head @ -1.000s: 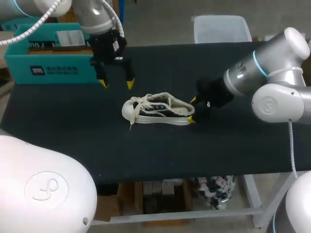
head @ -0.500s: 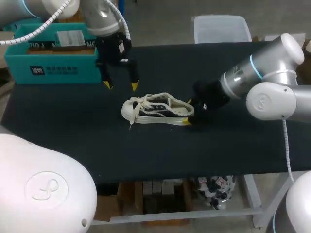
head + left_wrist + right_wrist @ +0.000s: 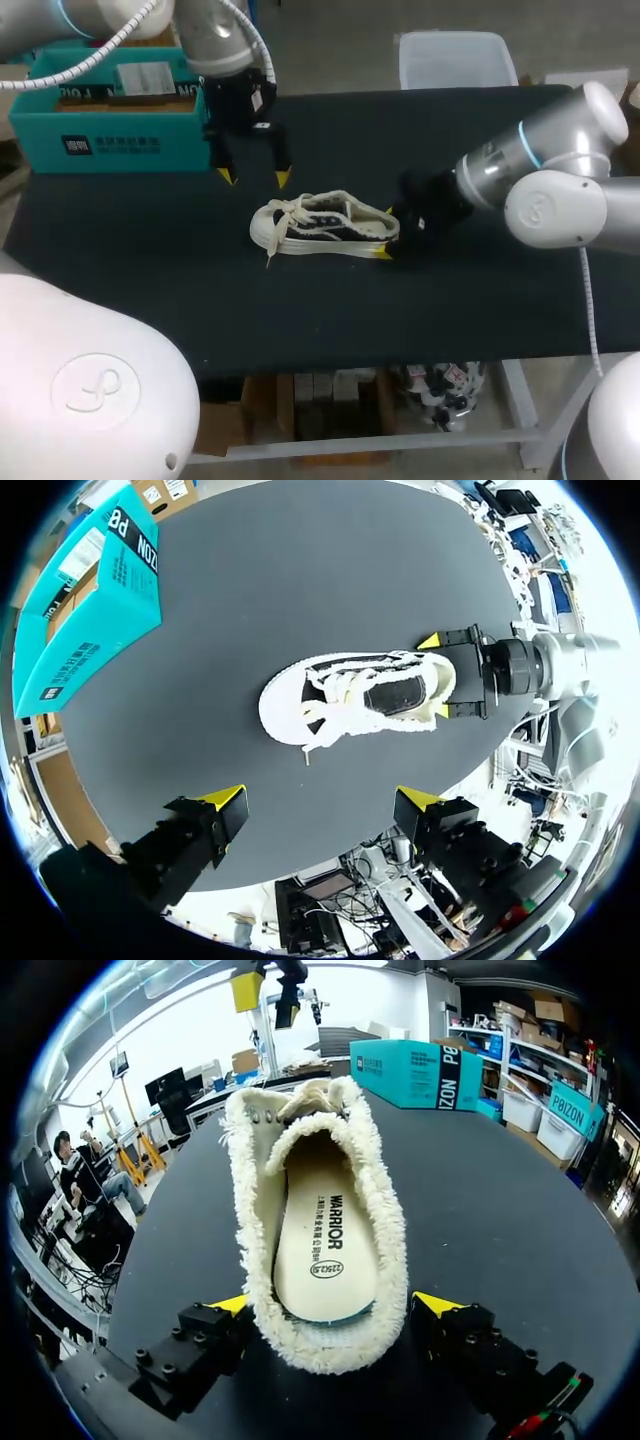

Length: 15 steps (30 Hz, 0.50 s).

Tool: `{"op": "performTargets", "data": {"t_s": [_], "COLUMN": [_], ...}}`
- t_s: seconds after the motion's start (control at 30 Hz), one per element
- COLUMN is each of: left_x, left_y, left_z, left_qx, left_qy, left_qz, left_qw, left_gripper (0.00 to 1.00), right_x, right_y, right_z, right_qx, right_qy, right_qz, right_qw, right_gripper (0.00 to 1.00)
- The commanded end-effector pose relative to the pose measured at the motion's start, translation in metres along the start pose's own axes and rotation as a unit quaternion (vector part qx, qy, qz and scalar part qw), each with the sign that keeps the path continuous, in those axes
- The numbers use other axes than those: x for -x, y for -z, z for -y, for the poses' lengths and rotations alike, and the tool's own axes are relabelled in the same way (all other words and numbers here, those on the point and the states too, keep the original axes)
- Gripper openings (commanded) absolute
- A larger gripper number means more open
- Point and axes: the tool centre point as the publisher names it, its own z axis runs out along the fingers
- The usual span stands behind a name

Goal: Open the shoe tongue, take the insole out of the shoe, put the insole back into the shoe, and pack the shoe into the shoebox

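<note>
A black low-top shoe (image 3: pixel 320 225) with cream fleece lining and white laces lies on its sole mid-table, toe to the left. My right gripper (image 3: pixel 388 231) is at its heel, open, and the heel sits between the fingers (image 3: pixel 335 1310). The right wrist view looks into the shoe: a cream insole (image 3: pixel 322 1245) lies flat inside. My left gripper (image 3: pixel 254 178) hangs open above the table just behind the toe. In its own view the shoe (image 3: pixel 355 695) is ahead of its spread fingers (image 3: pixel 322 800). The teal shoebox (image 3: pixel 100 110) stands at the far left.
A translucent plastic bin (image 3: pixel 455 58) stands past the table's far edge. The black tabletop (image 3: pixel 330 320) stretches bare in front of the shoe, toward the near edge.
My left gripper has drifted right, toward the shoe's toe. My right gripper has barely moved, and the heel still sits between its fingers. The shoe has not moved.
</note>
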Motion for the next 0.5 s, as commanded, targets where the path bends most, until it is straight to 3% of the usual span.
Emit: {"op": "performTargets", "data": {"t_s": [0.03, 0.07, 0.5], "left_x": [-0.006, -0.008, -0.052], "left_y": [-0.002, -0.002, -0.010], "left_z": [0.006, 0.007, 0.023], "left_qx": [0.002, 0.000, -0.015], "left_qy": [0.004, 0.006, 0.025], "left_qz": [0.004, 0.009, 0.072], "left_qw": [1.000, 1.000, 0.997], "left_gripper": [1.00, 1.00, 1.00], "right_x": [0.003, 0.003, 0.002], "right_y": [-0.006, -0.006, -0.006], "right_z": [0.001, 0.001, 0.002], "right_qx": [0.004, 0.005, 0.012], "right_qy": [0.000, 0.000, 0.000], "right_qz": [-0.004, -0.005, -0.005], "right_qw": [1.000, 1.000, 1.000], "right_gripper": [0.22, 0.00, 0.00]}}
